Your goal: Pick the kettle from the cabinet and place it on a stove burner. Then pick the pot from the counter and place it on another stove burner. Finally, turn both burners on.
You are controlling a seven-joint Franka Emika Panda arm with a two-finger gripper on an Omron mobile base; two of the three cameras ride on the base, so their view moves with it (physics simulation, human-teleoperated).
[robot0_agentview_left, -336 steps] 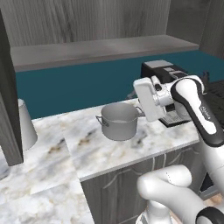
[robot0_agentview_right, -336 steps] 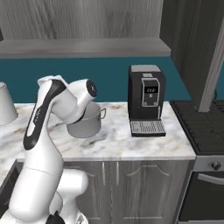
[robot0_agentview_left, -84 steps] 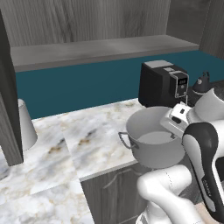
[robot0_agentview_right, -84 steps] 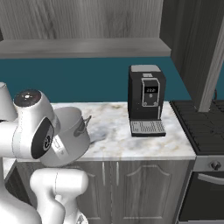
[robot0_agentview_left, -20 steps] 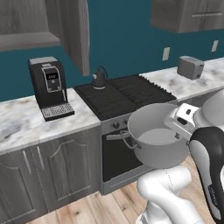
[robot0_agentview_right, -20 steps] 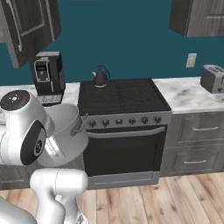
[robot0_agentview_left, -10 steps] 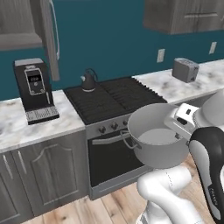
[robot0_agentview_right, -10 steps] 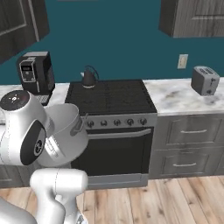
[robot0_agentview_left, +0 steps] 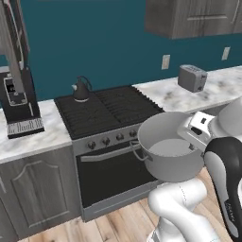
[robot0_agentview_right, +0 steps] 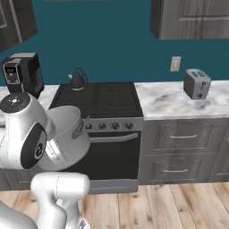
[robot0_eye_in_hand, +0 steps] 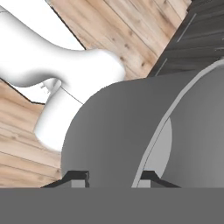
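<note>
Nearest, the fingers (robot0_eye_in_hand: 80, 178) are closed narrowly on the rim wall of the one pot (robot0_agentview_left: 168, 151), one tip outside and one inside, holding it in the air in front of the oven, clear of the cooktop. Beyond it sit six knobs (robot0_agentview_right: 112, 126), none visibly turned. Farther back, the single kettle (robot0_agentview_left: 81, 90) already stands on the rear-left stove burner (robot0_agentview_left: 83, 101), so that step looks done; placing the pot and lighting both burners remain, with one toaster (robot0_agentview_left: 192, 78) on the tabletop (robot0_agentview_left: 165, 91) beside it.
</note>
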